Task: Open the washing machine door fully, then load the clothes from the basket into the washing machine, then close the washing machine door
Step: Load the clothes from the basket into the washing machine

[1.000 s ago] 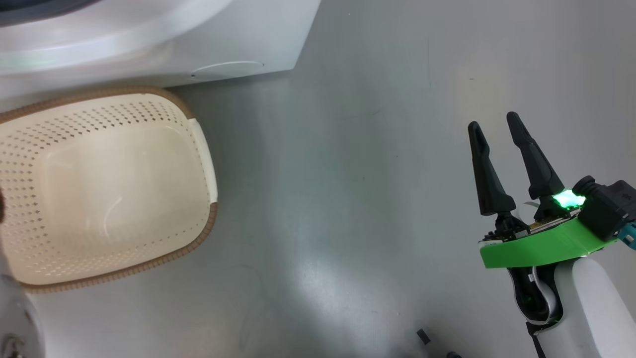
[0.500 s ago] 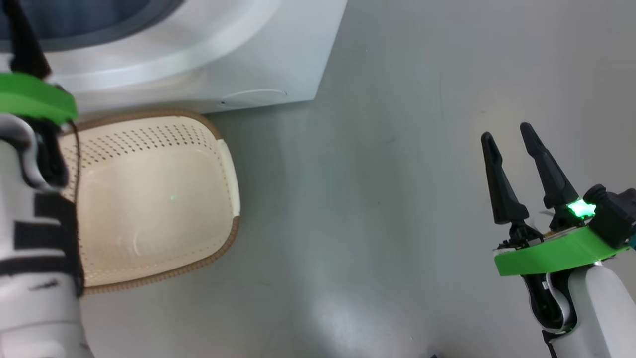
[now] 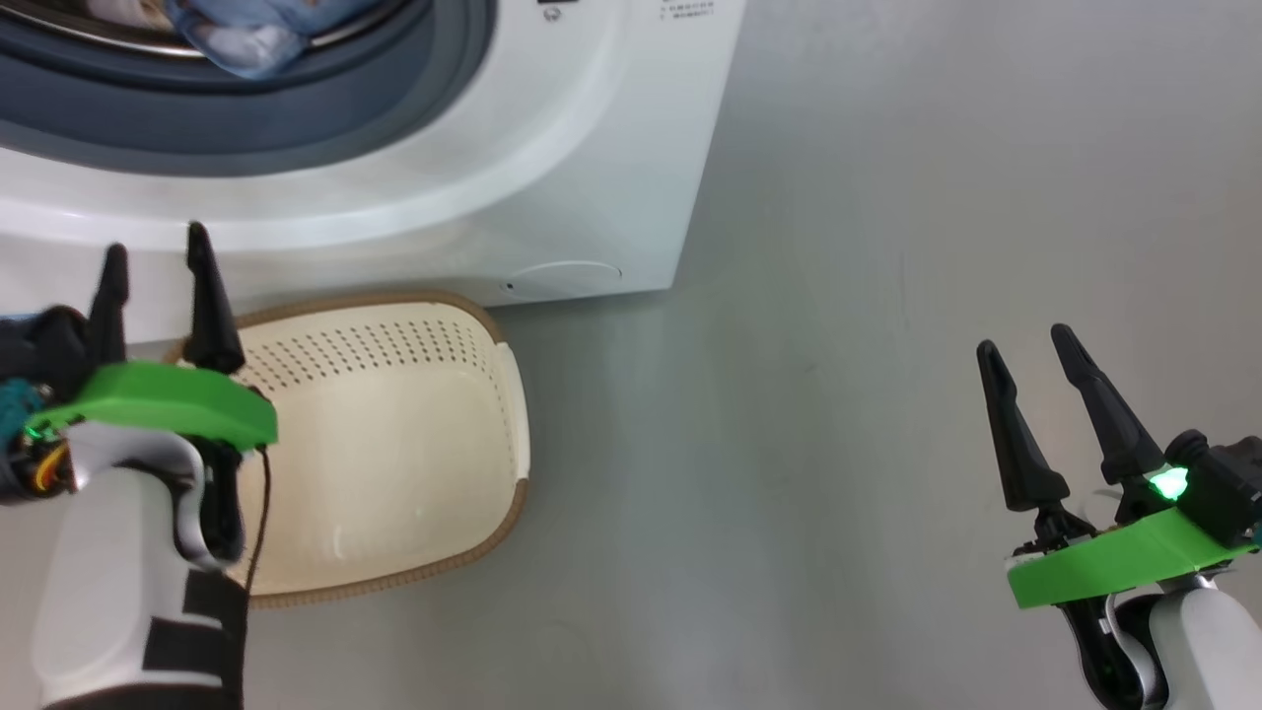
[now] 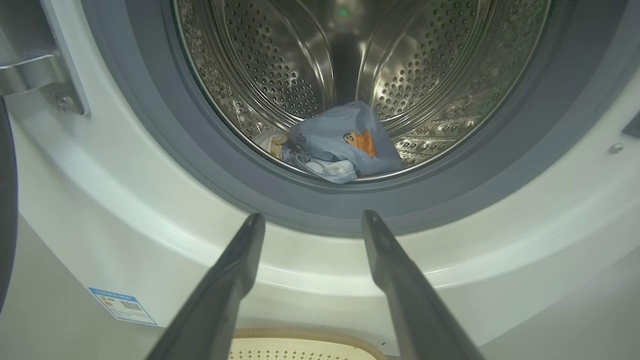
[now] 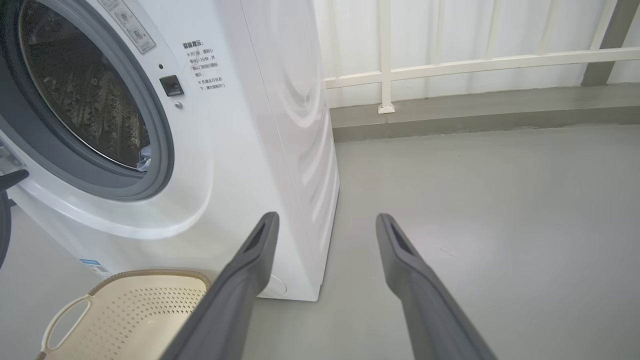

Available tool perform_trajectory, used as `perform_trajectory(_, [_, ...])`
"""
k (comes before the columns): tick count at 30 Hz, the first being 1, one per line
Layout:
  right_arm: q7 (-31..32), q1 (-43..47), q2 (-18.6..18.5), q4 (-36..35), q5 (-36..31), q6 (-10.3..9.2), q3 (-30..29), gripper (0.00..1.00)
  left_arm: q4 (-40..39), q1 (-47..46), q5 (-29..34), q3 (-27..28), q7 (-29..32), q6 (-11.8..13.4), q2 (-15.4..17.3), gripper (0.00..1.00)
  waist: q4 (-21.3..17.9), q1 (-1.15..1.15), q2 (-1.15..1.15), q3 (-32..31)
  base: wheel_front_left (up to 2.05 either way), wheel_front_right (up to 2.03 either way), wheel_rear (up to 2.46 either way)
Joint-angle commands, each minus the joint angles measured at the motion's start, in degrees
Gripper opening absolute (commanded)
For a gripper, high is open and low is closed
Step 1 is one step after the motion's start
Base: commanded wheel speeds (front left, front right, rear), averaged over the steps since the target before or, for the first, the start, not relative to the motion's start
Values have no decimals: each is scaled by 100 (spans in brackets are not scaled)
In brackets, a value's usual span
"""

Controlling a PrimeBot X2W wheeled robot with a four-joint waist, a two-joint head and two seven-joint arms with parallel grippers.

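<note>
While clothes (image 4: 340, 145) lie in drum (image 4: 280, 75), left tool (image 3: 157, 241) and right tool (image 3: 1024, 339) both gape wide, gripping nothing.

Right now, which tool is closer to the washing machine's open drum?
The left tool, open, facing the drum from above the basket; the right tool stands apart over the floor, right of the washing machine.

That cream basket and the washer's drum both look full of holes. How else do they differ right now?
The basket is empty; the drum holds the clothes. The basket is cream plastic with a brown rim; the drum is shiny steel. The basket opens upward on the floor; the drum opens sideways, ringed by a grey gasket. Both are perforated.
</note>
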Motion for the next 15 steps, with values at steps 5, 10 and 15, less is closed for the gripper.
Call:
perform_trajectory(5, [-27, 315, -126, -78, 12, 57, 51, 100, -445, 578, -22, -65, -30, -14, 130, 100, 174, 0, 0, -476, 0, 0, 0])
perform_trajectory(10, [-27, 509, -151, -76, 22, 57, 28, 100, -769, 1154, -34, -206, -30, -14, 134, 100, 184, 0, 0, -701, 0, 0, 0])
perform_trajectory(15, [-27, 722, -190, -71, 40, 57, -20, 100, -1052, 1703, -66, -256, -30, -14, 120, 100, 206, 0, 0, -917, 0, 0, 0])
